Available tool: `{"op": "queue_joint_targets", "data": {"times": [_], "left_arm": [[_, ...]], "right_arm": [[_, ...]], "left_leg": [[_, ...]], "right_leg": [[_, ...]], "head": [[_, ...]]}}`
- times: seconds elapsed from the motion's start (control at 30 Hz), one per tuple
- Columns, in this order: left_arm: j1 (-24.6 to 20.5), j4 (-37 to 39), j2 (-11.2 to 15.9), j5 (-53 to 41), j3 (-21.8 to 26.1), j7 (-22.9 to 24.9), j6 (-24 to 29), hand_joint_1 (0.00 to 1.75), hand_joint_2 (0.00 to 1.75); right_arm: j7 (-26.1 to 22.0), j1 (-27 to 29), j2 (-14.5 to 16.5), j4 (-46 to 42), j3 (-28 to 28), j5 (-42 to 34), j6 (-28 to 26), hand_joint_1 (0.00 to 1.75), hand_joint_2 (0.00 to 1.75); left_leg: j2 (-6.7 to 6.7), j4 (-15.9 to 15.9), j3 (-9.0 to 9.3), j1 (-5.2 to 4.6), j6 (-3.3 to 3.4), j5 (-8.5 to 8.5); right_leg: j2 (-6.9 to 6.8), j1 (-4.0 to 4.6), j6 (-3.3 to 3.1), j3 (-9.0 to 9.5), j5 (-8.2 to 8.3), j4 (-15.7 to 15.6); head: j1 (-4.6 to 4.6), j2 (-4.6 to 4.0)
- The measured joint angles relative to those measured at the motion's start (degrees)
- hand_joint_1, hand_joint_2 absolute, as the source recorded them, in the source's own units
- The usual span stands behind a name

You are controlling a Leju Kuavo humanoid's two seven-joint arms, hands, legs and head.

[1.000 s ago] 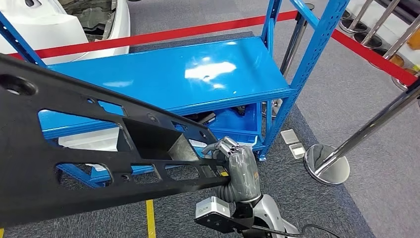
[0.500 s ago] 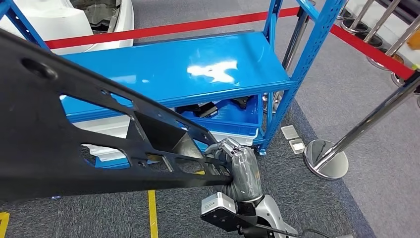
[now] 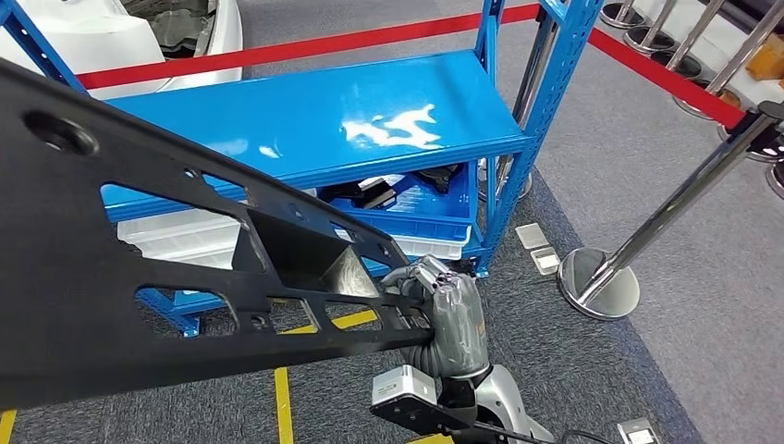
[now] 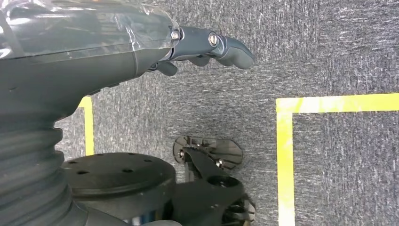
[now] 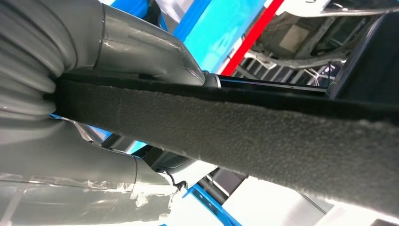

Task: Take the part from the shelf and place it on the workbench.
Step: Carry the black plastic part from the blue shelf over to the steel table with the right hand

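A large black plastic part [image 3: 139, 277] with several cut-outs stretches across the left of the head view, off the shelf and above the floor. My right hand [image 3: 448, 310] grips its narrow right end. In the right wrist view the part's rough black edge [image 5: 259, 127] runs between the thumb and fingers of that hand [image 5: 117, 47]. My left hand [image 4: 207, 42] hangs over the grey carpet with its fingers stretched out and nothing in them. The part's left end runs out of the head view.
The blue shelf [image 3: 324, 111] stands ahead, its top board bare, with a blue bin [image 3: 416, 217] of dark pieces below. A red belt [image 3: 305, 44] and a chrome post base [image 3: 599, 282] border the area. Yellow lines [image 3: 280, 407] mark the carpet.
The whole view has shifted, so the camera has moved: the shelf and post now sit slightly further left. The part stays in my right hand's grip.
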Motion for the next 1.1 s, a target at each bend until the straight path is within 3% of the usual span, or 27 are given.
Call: {"op": "queue_joint_targets", "data": {"times": [0.1, 0.13, 0.2, 0.27, 0.3, 0.33, 0.37, 0.43, 0.5, 0.6, 0.63, 0.7, 0.77, 0.8, 0.83, 0.87, 0.97, 1.03, 1.1], "left_arm": [[0.14, 0.00, -0.01, -0.01, 0.00, 0.02, 0.00, 0.00, 1.75], [0.13, 0.00, -0.01, -0.02, 0.00, 0.02, 0.00, 0.00, 1.75], [0.01, 0.00, -0.02, -0.07, -0.01, 0.01, -0.01, 0.00, 1.75], [-0.02, 0.00, -0.02, -0.08, -0.01, 0.00, -0.02, 0.00, 1.75], [-0.01, 0.00, -0.02, -0.09, -0.02, 0.00, -0.02, 0.00, 1.75], [-0.01, 0.00, -0.02, -0.10, -0.02, 0.00, -0.02, 0.00, 1.75], [-0.01, 0.00, -0.02, -0.11, -0.02, 0.00, -0.02, 0.00, 1.75], [-0.03, 0.00, -0.02, -0.13, -0.02, 0.00, -0.02, 0.00, 1.75], [-0.10, 0.00, -0.02, -0.14, -0.02, -0.02, -0.03, 0.00, 1.75], [-0.16, 0.01, -0.02, -0.15, -0.03, -0.04, -0.04, 0.00, 1.75], [-0.15, 0.01, -0.02, -0.15, -0.04, -0.04, -0.04, 0.00, 1.75], [-0.15, 0.02, -0.01, -0.14, -0.05, -0.04, -0.05, 0.00, 1.75], [-0.14, 0.03, -0.01, -0.13, -0.07, -0.03, -0.07, 0.00, 1.75], [-0.13, 0.04, 0.00, -0.13, -0.07, -0.03, -0.09, 0.00, 1.75], [-0.13, 0.04, 0.00, -0.13, -0.07, -0.03, -0.10, 0.00, 1.75], [-0.13, 0.04, 0.00, -0.12, -0.07, -0.03, -0.11, 0.00, 1.75], [-0.23, 0.04, -0.01, -0.10, -0.07, -0.03, -0.17, 0.00, 1.75], [-0.28, 0.04, -0.02, -0.07, -0.07, -0.04, -0.19, 0.00, 1.75], [-0.16, 0.04, -0.02, -0.02, -0.07, -0.04, -0.20, 0.00, 1.75]], "right_arm": [[0.15, 0.25, 0.14, -0.08, -0.51, 0.56, -0.07, 1.75, 1.75], [0.14, 0.37, 0.16, -0.12, -0.69, 0.56, -0.08, 1.75, 1.75], [0.10, 0.56, 0.18, -0.22, -1.11, 0.45, -0.09, 1.75, 1.75], [0.18, 0.84, 0.20, -0.27, -1.44, 0.29, -0.10, 1.75, 1.75], [0.25, 1.03, 0.20, -0.27, -1.55, 0.22, -0.10, 1.75, 1.75], [0.32, 1.18, 0.20, -0.27, -1.62, 0.18, -0.10, 1.75, 1.75], [0.38, 1.28, 0.20, -0.27, -1.66, 0.15, -0.10, 1.75, 1.75], [0.41, 1.30, 0.22, -0.40, -1.80, 0.11, -0.10, 1.75, 1.75], [0.39, 1.27, 0.29, -0.69, -2.06, -0.11, -0.10, 1.75, 1.75], [0.30, 1.57, 0.36, -0.93, -2.25, -0.96, -0.13, 1.75, 1.75], [0.25, 1.67, 0.38, -0.98, -2.28, -1.17, -0.14, 1.75, 1.75], [0.20, 1.73, 0.43, -1.14, -2.36, -1.31, -0.16, 1.75, 1.75], [0.25, 1.75, 0.46, -1.26, -2.40, -1.21, -0.16, 1.75, 1.75], [0.28, 1.76, 0.46, -1.28, -2.40, -1.08, -0.16, 1.75, 1.75], [0.27, 1.78, 0.46, -1.29, -2.41, -0.89, -0.16, 1.75, 1.75], [0.13, 1.80, 0.47, -1.32, -2.43, -0.73, -0.17, 1.75, 1.75], [-0.61, 1.82, 0.54, -1.41, -2.50, -1.36, -0.19, 1.75, 1.75], [-0.94, 1.76, 0.56, -1.51, -2.51, -2.39, -0.20, 1.75, 1.75], [-1.04, 1.73, 0.57, -1.61, -2.51, -2.99, -0.22, 1.75, 1.75]], "left_leg": [[0.08, -0.42, -0.57, 0.02, 1.06, 0.60], [0.18, -0.53, -0.87, 0.14, 1.52, 1.00], [0.42, -0.64, -1.77, 0.27, 2.38, 1.84], [0.51, -0.31, -3.06, 0.13, 2.73, 2.49], [0.53, -0.06, -3.72, 0.08, 2.75, 2.76], [0.54, 0.23, -4.33, 0.06, 2.71, 2.98], [0.53, 0.54, -4.85, 0.06, 2.61, 3.14], [0.50, 1.23, -5.69, -0.01, 2.31, 3.37], [0.48, 1.94, -6.45, -0.20, 1.81, 3.66], [0.44, 2.40, -7.17, -0.23, 0.71, 4.18], [0.36, 2.97, -7.44, -0.19, 0.32, 3.57], [0.20, 6.88, -8.85, 0.01, -0.45, 0.15], [0.19, 13.66, -10.96, 0.17, -1.02, -4.17], [0.19, 16.20, -11.48, 0.22, -1.16, -5.33], [0.19, 17.01, -11.14, 0.25, -1.20, -5.47], [0.19, 15.64, -9.75, 0.26, -1.14, -4.60], [0.13, 4.85, -3.08, 0.19, -0.45, -0.75], [0.07, 1.36, -1.55, -0.04, 0.20, -0.05], [0.12, 1.06, -1.85, -0.11, 0.95, 0.50]], "right_leg": [[0.03, -0.01, 0.84, -0.49, 0.46, 0.23], [0.08, -0.07, 1.12, -0.84, -0.28, 0.90], [0.18, -0.22, 1.60, -2.61, -4.11, 5.37], [0.20, -0.32, 2.00, -5.10, -8.78, 12.98], [0.19, -0.34, 2.12, -5.63, -9.97, 15.65], [0.19, -0.36, 2.18, -5.08, -9.94, 16.12], [0.19, -0.38, 2.14, -3.38, -8.95, 14.23], [0.18, -0.37, 1.90, 1.70, -6.26, 6.59], [0.25, -0.22, 1.39, 4.59, -5.17, 1.11], [0.35, -0.14, 0.36, 4.19, -4.66, 0.25], [0.31, -0.25, -0.04, 3.95, -4.30, 0.14], [0.13, -0.42, -0.82, 3.33, -3.53, -0.03], [0.03, -0.33, -1.17, 2.49, -2.96, 0.12], [0.00, -0.28, -1.18, 2.05, -2.72, 0.25], [0.00, -0.27, -1.14, 1.61, -2.50, 0.42], [0.02, -0.26, -1.07, 1.21, -2.33, 0.61], [0.08, -0.15, -0.67, 0.54, -1.98, 1.08], [0.05, -0.04, -0.12, 0.19, -1.62, 1.28], [0.07, -0.07, 0.61, -0.07, -1.25, 1.31]], "head": [[-0.01, 0.00], [0.07, 0.00], [0.36, 0.00], [0.62, 0.00], [0.65, 0.00], [0.67, 0.00], [0.69, 0.00], [0.79, 0.00], [0.86, 0.00], [0.78, 0.00], [0.71, 0.00], [0.39, 0.00], [0.13, 0.00], [0.13, 0.00], [0.13, 0.00], [0.11, 0.00], [0.13, 0.00], [0.16, 0.00], [0.18, 0.00]]}}
